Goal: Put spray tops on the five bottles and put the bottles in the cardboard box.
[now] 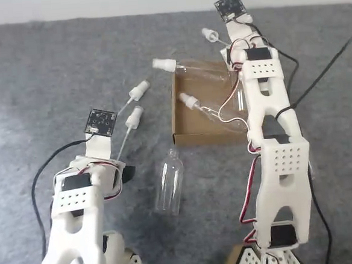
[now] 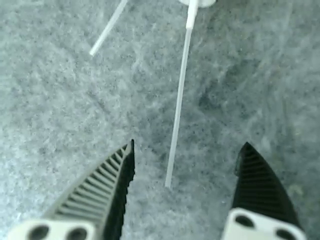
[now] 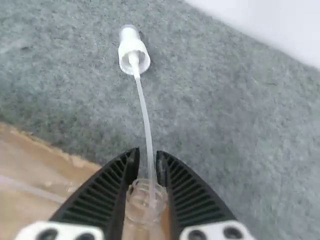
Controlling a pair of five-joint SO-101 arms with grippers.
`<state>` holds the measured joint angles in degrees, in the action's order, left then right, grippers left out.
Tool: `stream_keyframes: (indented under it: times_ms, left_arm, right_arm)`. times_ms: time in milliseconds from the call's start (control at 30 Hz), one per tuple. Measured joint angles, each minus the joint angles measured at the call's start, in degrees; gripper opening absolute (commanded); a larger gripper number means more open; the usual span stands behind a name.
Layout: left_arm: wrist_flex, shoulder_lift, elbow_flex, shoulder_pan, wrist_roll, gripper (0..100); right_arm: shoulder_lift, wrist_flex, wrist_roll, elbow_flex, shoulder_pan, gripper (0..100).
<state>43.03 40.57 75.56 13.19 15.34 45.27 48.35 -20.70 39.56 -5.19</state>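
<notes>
Capped bottles (image 1: pixel 208 74), two, lying in cardboard box (image 1: pixel 176 117); uncapped bottle (image 1: pixel 169 184) lying at box's 6 o'clock. Right gripper (image 3: pixel 147 152) pinching fourth bottle (image 3: pixel 145 200) by neck at box's 1 o'clock corner. Loose spray tops (image 1: pixel 140 89), two, lying at 9 o'clock, with wide carpet (image 1: pixel 39 75) beyond. Left gripper (image 2: pixel 188 146) hanging wide astride one tube.

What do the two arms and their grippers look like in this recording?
Both the left arm and right arm are white plastic with perforated panels and black motor blocks, strung with red, white and black cables. Each carries a black square camera board. The left gripper and right gripper have black ribbed pointed fingers on white screw-holed mounts.
</notes>
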Motion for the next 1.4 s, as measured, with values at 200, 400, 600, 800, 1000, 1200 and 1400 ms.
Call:
stream_keyframes:
  times_ms: [200, 400, 600, 800, 1000, 1200, 1400]
  left_arm:
    - [-2.5, 0.4, 1.1, 0.0, 0.0, 31]
    - [-2.6, 0.4, 1.1, 0.0, 0.0, 31]
    - [-2.6, 0.4, 1.1, 0.0, 0.0, 31]
    - [-2.7, 0.4, 1.1, 0.0, 0.0, 31]
    - [-2.7, 0.4, 1.1, 0.0, 0.0, 31]
    - [-2.7, 0.4, 1.1, 0.0, 0.0, 31]
    - [-2.7, 0.4, 1.1, 0.0, 0.0, 31]
  right_arm:
    - [-5.9, 6.0, -0.2, 0.0, 0.2, 0.6]
    - [-8.7, 7.2, -0.2, 0.0, 0.2, 0.6]
    - [-11.2, 10.5, -0.2, 0.0, 0.2, 0.6]
    - [-20.0, 20.4, -0.2, 0.0, 0.3, 0.6]
    - [-27.2, 26.2, -3.0, 0.0, 0.9, 0.6]
    - [-32.2, 36.4, -8.3, 0.0, 0.8, 0.6]
    - [-32.6, 45.5, -11.3, 0.0, 0.7, 0.9]
